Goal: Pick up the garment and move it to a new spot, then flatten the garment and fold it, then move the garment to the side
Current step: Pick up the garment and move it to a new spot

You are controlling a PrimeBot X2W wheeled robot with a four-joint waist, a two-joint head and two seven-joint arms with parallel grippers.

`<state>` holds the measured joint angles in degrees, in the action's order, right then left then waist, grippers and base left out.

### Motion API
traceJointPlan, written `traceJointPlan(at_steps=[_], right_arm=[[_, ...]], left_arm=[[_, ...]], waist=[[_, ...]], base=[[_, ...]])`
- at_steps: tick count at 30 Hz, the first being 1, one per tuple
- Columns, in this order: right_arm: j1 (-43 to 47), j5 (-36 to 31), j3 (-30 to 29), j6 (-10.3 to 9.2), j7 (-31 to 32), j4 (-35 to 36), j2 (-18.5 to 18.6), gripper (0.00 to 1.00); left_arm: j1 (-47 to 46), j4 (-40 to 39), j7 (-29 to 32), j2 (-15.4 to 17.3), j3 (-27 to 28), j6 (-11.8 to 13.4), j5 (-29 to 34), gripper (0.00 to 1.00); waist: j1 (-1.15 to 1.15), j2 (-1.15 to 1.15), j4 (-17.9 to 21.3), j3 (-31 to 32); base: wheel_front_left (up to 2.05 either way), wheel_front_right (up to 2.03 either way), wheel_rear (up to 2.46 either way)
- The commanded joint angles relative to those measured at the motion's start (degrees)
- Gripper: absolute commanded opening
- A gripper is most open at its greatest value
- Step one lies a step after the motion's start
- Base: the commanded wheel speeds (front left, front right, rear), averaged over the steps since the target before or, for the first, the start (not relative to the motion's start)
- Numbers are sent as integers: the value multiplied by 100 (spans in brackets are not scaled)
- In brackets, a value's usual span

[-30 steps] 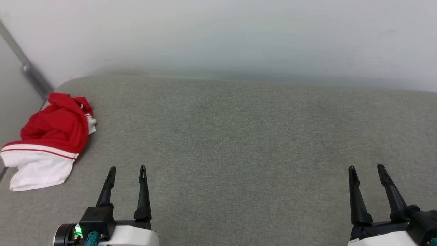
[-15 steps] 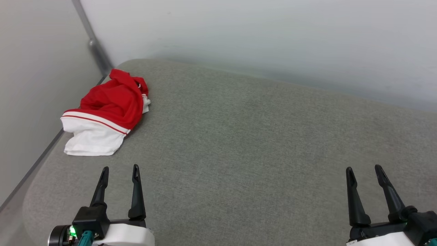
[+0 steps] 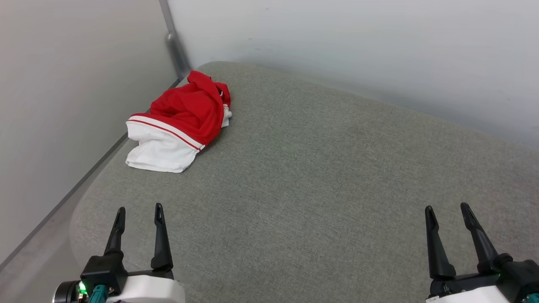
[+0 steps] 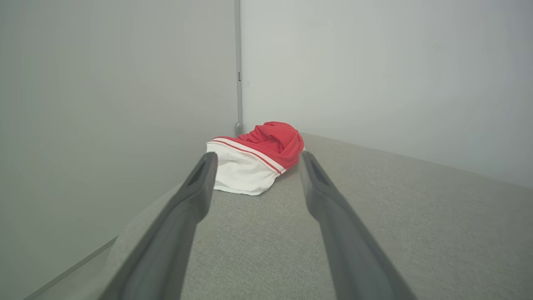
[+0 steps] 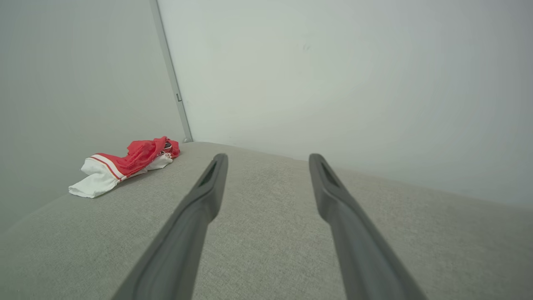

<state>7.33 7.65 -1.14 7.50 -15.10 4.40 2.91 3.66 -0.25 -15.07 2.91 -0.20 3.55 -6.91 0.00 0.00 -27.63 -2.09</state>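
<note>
Red and white cloth, the garment (image 3: 179, 122) lies crumpled in a heap at about ten o'clock on the grey upholstered surface (image 3: 316, 168), close to the rounded far corner where two pale walls (image 3: 358, 42) meet at a thin metal strip (image 3: 172, 42); its red body is bunched toward the corner, with a white part edged in red-and-white striped trim spilling toward six o'clock; no lettering can be made out. The left gripper (image 3: 140, 207) hovers at seven o'clock, its two dark fingers spread apart and holding nothing; the left wrist view shows the garment (image 4: 254, 160) dead ahead at twelve o'clock between the open fingers of that gripper (image 4: 258, 155), well apart from them. The right gripper (image 3: 446, 207) sits at five o'clock, likewise spread and empty; from the right gripper (image 5: 268, 156) the garment (image 5: 125, 164) lies off at ten o'clock, far away across bare fabric.
</note>
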Motion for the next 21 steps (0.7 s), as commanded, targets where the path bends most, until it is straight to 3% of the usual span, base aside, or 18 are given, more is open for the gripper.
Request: traceJointPlan(at_steps=[1, 9, 16, 21], right_arm=[[9, 1, 5, -2, -10, 0, -5, 100], [-65, -70, 31, -2, -10, 30, -5, 100], [-303, -336, 11, -2, -10, 118, -5, 100], [-628, -623, -84, -2, -10, 247, -5, 100]], left_arm=[[44, 18, -16, -4, 10, 0, -30, 100], [-233, 118, -16, -3, 142, -104, -102, 100], [-1379, 504, -16, 14, 1052, -647, -440, 100], [-2555, 841, -15, 277, 1712, -915, -537, 100]], waist=[[0, 0, -28, -3], [0, 0, 47, -89], [0, 0, 249, -574], [0, 0, 472, -1234]], base=[[0, 0, 0], [0, 0, 0], [0, 0, 0], [0, 0, 0]])
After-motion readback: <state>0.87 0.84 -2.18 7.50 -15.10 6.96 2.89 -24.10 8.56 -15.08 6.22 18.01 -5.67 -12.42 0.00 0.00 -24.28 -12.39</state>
